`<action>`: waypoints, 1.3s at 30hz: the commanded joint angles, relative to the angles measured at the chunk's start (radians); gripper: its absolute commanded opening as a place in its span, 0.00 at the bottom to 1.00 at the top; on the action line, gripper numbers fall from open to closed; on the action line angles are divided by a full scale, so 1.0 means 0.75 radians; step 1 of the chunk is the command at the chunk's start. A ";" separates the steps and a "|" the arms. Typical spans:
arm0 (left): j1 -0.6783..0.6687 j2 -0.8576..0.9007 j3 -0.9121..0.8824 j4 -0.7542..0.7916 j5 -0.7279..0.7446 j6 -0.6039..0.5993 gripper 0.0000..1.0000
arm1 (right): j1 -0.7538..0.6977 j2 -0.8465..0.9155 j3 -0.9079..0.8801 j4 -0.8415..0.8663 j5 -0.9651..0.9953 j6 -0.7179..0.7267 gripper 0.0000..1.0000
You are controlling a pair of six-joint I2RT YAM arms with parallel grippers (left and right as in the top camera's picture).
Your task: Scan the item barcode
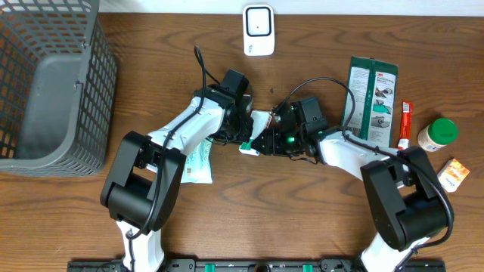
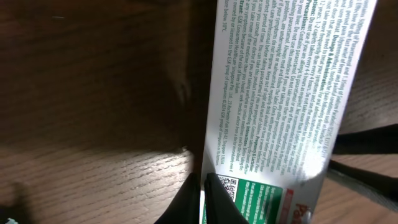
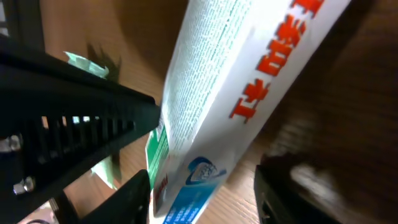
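While the left fingers (image 2: pixel 219 200) are pinching its lower edge, the toothpaste box (image 1: pixel 259 121) is hanging tilted above the wooden desk (image 1: pixel 318 227), near the middle and just between the two wrists. In the left wrist view the box is showing a white panel of fine green print. A small square code (image 2: pixel 227 185) is sitting just beside the pressed-together fingers, where a green band is beginning. In the right wrist view the box is showing a white face with red lettering running along it and a blue-and-white emblem at its lower end. The right fingers (image 3: pixel 134 196) are standing spread on either side of that lower end: one is sitting right against the box's green-edged side, while the other is standing apart from it, with a strip of bare desk showing between. A pale green pouch (image 1: pixel 198 162) is lying under the left arm, nearer the front edge. A white scanner (image 1: pixel 258 30) is standing at the far edge, straight beyond the box and well apart from it. On the right side a green-and-white carded package (image 1: pixel 372 98) is lying flat with a red tube (image 1: pixel 406 125) just beside it. A green-capped bottle (image 1: pixel 437 134) is standing next to the tube, and a small orange box (image 1: pixel 454 175) is lying nearer the front. A grey mesh basket (image 1: pixel 23 45) is filling the far left corner.
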 commanded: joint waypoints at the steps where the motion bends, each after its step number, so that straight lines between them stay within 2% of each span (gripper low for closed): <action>1: 0.003 0.033 0.010 -0.009 -0.026 0.013 0.07 | 0.043 0.009 -0.011 0.033 0.050 0.103 0.45; 8: 0.003 0.033 0.010 -0.008 -0.026 0.014 0.08 | 0.053 0.009 -0.011 0.044 0.105 0.103 0.31; 19: 0.011 0.011 0.011 0.002 -0.026 0.013 0.08 | 0.053 0.006 -0.011 0.049 0.156 0.064 0.26; 24: 0.046 -0.072 0.013 0.038 -0.026 0.007 0.07 | 0.053 -0.012 -0.008 0.049 0.173 0.005 0.20; 30: 0.110 -0.200 0.015 0.053 -0.026 -0.004 0.08 | 0.053 -0.032 -0.008 0.038 0.172 -0.040 0.20; 34: 0.189 -0.314 0.015 0.052 -0.026 -0.030 0.10 | 0.053 -0.101 0.021 -0.056 0.175 -0.132 0.20; 39: 0.334 -0.445 0.015 0.051 -0.026 -0.140 0.15 | 0.053 -0.255 0.154 -0.379 0.282 -0.282 0.09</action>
